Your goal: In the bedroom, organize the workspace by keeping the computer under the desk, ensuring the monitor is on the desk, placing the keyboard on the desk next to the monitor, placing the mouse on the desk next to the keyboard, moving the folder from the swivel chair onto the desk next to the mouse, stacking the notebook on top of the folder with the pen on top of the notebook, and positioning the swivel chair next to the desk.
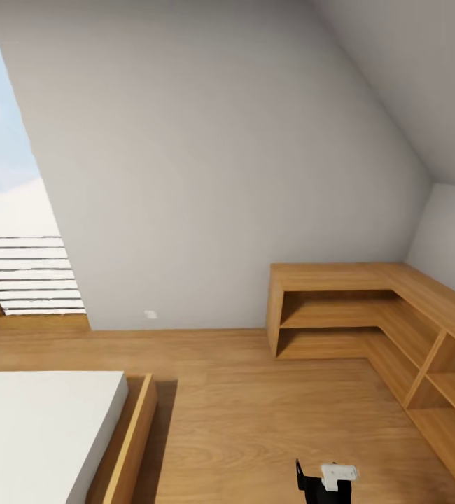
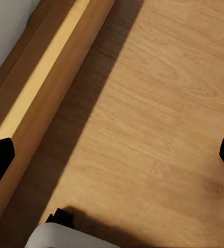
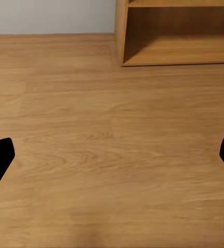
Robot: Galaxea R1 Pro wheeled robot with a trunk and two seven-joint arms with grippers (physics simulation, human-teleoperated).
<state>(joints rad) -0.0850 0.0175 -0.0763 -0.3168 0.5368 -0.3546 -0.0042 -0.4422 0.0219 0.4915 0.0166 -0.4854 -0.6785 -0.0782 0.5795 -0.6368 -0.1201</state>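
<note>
At 3 o'clock we see a corner shelf [image 1: 367, 308], bed [image 1: 45, 427] at 8; left end effector [image 2: 112, 155] and right end effector [image 3: 112, 155] both spread wide over bare floor [image 3: 112, 129].

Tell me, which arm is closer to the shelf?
Right, probably. Its gripper is open, empty, and faces the shelf. The left gripper, also open, looks at floor beside the bed.

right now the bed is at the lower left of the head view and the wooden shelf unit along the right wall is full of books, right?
Not quite. The bed does sit at the lower left of the head view, and the wooden shelf unit does run along the right wall, but the head view shows its open compartments holding no books, just bare wood.
</note>
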